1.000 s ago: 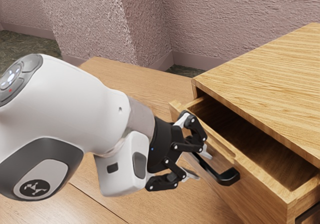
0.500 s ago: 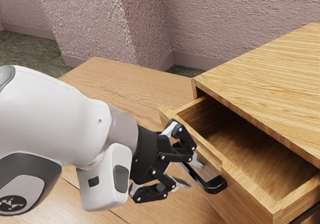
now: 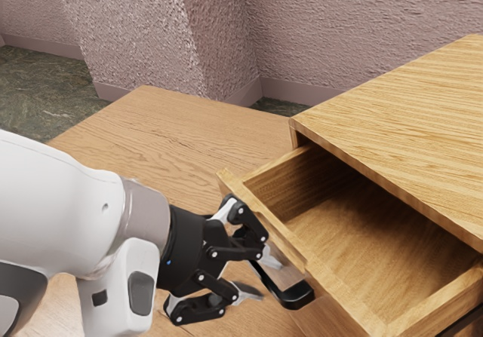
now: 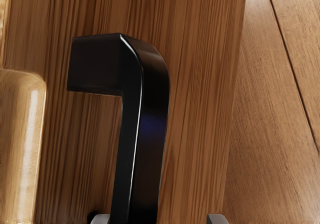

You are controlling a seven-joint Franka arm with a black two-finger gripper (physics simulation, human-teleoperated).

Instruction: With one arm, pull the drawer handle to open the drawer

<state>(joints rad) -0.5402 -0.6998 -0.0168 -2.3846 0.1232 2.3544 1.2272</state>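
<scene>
Seen from the side camera: gripper low at the front of the drawer, open around the black handle with one finger above the bar and one below, nothing else held. Drawer drawn well out of the cabinet and jutting over the table, bare wooden floor and side walls on show. Judged largely done: plainly open, rear of the box hidden under the cabinet top, so any remaining travel hard to gauge. After that, only backing away.

Seen from the hand camera: handle close up, a glossy black bar, bending at one end into the drawer front and standing proud of it. Grey fingertips flanking the bar. Warm oak grain behind, table beyond. Rigid and smooth by the look of it, possibly slippery under a straight pull.
</scene>
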